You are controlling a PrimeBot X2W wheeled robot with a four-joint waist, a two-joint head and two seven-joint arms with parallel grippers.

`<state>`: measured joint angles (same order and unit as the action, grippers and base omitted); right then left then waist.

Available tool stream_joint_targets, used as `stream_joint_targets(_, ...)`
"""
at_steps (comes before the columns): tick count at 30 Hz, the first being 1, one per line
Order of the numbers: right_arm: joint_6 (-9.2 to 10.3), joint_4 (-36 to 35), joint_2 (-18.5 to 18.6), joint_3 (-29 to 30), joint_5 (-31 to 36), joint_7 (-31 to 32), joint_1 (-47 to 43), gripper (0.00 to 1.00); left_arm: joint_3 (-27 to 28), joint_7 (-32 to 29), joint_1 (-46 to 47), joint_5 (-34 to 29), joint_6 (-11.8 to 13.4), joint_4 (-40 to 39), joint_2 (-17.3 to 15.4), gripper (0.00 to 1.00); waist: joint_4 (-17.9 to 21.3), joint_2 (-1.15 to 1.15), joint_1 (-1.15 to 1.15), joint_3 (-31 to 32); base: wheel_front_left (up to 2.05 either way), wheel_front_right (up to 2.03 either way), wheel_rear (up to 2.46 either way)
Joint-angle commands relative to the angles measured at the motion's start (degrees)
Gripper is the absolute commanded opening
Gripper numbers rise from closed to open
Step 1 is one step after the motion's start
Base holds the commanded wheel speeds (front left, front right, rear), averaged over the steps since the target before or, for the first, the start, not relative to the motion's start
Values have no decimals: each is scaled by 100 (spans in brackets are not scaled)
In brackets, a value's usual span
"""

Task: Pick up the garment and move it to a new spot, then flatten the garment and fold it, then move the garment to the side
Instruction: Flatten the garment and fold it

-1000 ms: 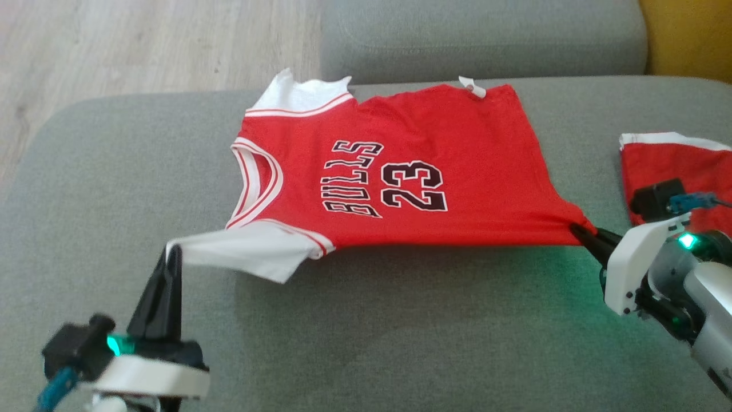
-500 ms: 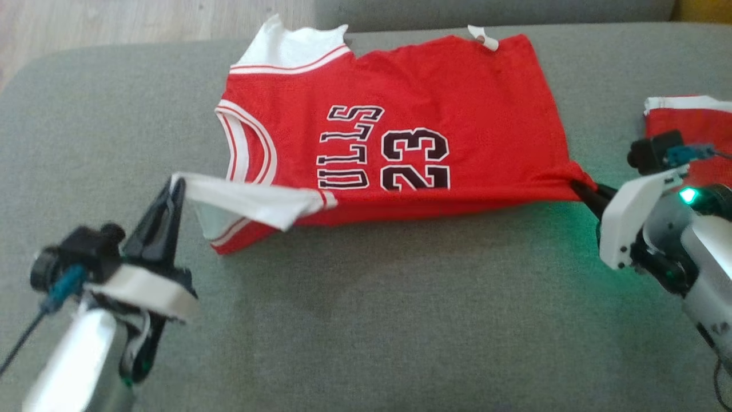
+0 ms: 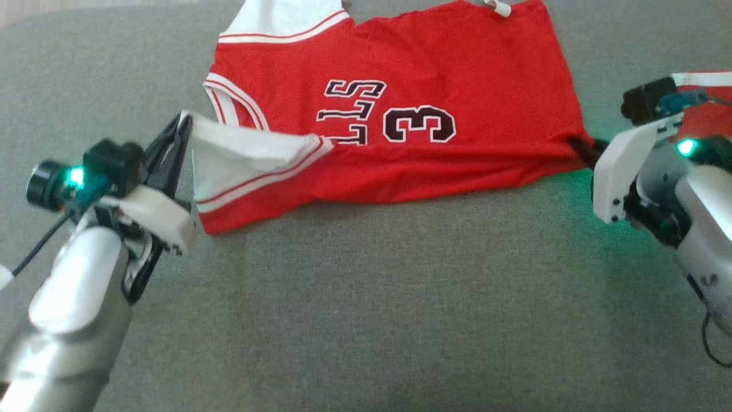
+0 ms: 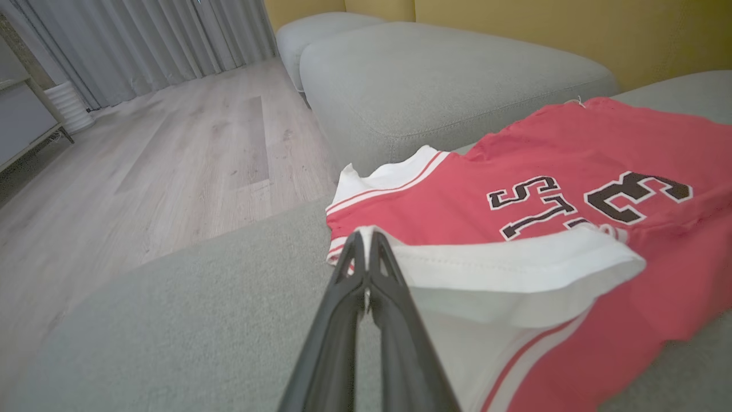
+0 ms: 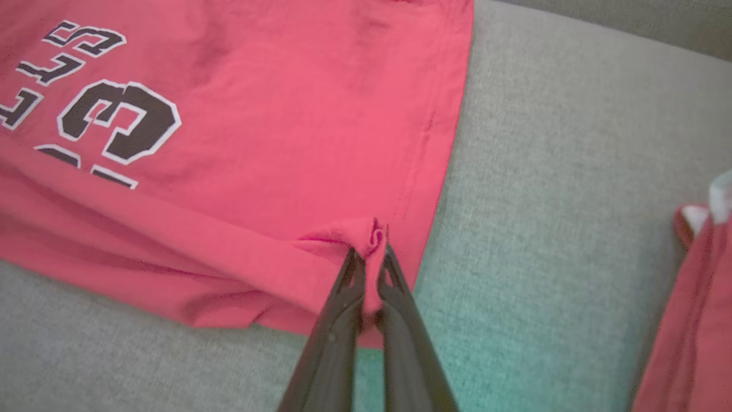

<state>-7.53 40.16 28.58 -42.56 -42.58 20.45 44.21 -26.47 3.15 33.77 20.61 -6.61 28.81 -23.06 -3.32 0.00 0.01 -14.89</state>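
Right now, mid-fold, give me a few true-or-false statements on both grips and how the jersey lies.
1. The left gripper is shut on the jersey's white sleeve. True.
2. The right gripper hangs open above the jersey. False: it is shut on a red hem corner.
3. The jersey's near edge covers part of the print. True.
4. The jersey lies on a wooden floor. False: it lies on the grey cushion.

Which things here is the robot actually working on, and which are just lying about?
In the job: red Bulls jersey; left gripper, jaws shut on its white sleeve; right gripper, jaws shut on its hem corner.
Lying about: second red garment at right; grey sofa cushion underneath; wooden floor; grey curtains.
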Motion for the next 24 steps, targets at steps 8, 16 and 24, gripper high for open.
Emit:
stream_joint_targets(8, 4, 487, -235, 393, 473, -982, 675, 100, 430, 993, 1191, 70, 157, 394, 237, 100, 12, 0, -1, -142, 0, 0, 0)
stream_joint_targets(16, 4, 627, -436, 897, 856, -2493, 628, 100, 1280, 1182, 680, 263, 310, -514, 659, 100, 22, 0, -1, 126, 0, 0, 0)
stream_joint_targets(24, 4, 217, -847, 2109, 1454, -3496, -203, 100, 2073, 1184, -940, 147, 321, -1522, 1225, 100, 39, 0, -1, 564, 0, 0, 0)
